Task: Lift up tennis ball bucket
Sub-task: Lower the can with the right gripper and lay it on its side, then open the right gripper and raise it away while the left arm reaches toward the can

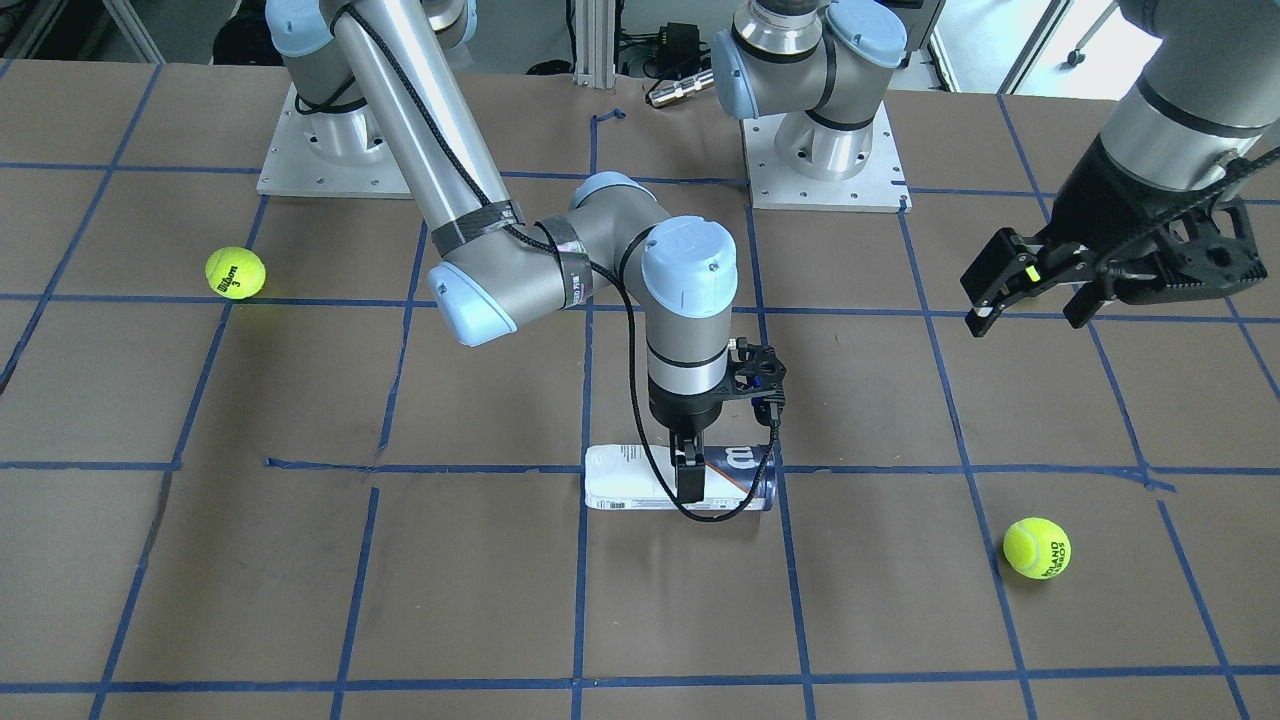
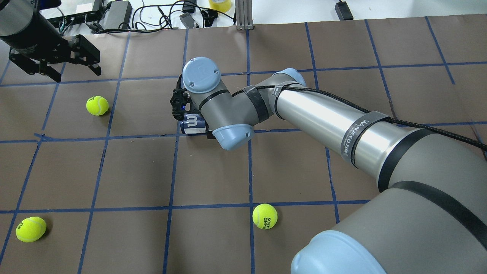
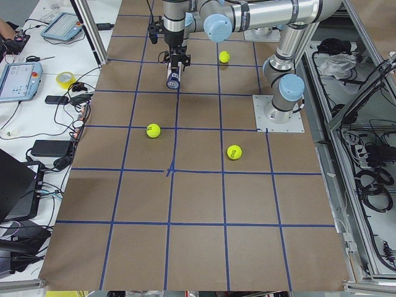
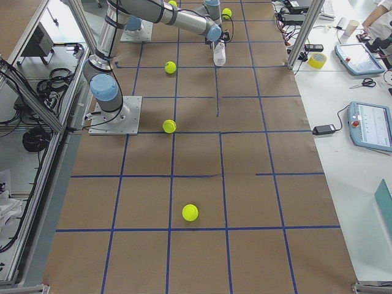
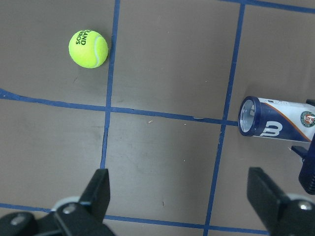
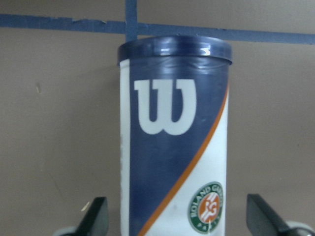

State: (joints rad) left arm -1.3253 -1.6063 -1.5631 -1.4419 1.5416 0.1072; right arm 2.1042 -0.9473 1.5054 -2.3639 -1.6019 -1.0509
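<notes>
The tennis ball bucket [image 1: 625,480] lies on its side on the brown table, its dark blue rim toward the robot's left. It also shows in the overhead view [image 2: 192,123] and the left wrist view [image 5: 275,120]. My right gripper [image 1: 690,476] points straight down over its middle. In the right wrist view the bucket [image 6: 172,147] sits between the spread fingers [image 6: 96,219], with a small gap on each side. The right gripper [image 6: 179,221] is open. My left gripper [image 1: 1025,315] hangs open and empty in the air, well off to the bucket's side.
Yellow-green tennis balls lie loose on the table: one [image 2: 97,105] near the left gripper, one [image 2: 264,216] near the robot's base, one [image 2: 31,229] at the near left. The arm bases [image 1: 320,150] stand at the table's robot side. Cables and devices lie beyond the far edge.
</notes>
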